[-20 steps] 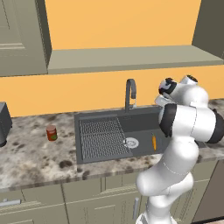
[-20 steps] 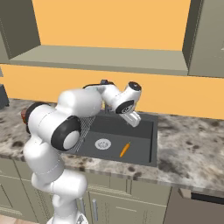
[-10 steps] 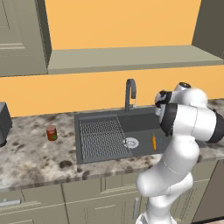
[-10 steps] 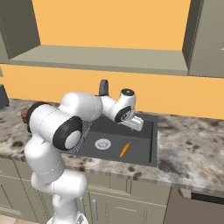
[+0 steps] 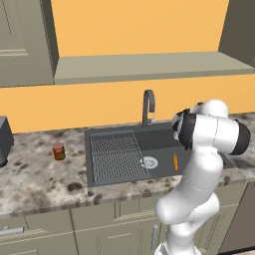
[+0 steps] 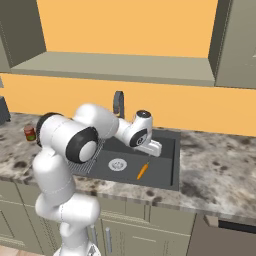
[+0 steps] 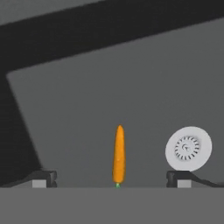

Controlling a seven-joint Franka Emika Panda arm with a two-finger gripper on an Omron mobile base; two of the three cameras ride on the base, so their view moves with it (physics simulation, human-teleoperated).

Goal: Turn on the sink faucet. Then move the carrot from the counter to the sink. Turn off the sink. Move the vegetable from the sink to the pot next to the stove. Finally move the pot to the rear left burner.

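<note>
The carrot (image 7: 118, 153) already lies on the sink (image 5: 159, 142) floor, just beside the round drain (image 7: 188, 149), and has yet to be picked up. The gripper (image 7: 111, 178) hangs above it, jaws wide apart and empty. Whether the faucet (image 5: 148, 106) runs is hard to tell; the pot and burner steps remain.

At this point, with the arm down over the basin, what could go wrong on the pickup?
1. The carrot is thin and lies flat on the sink floor. The open end effector straddles it with wide margins, so the tips may hit the floor or close above it.
2. The round silver drain sits close beside one tip; a sideways drift could catch it.
3. The sink faucet stands just behind the arm's forearm, so lifting out could brush it.
</note>
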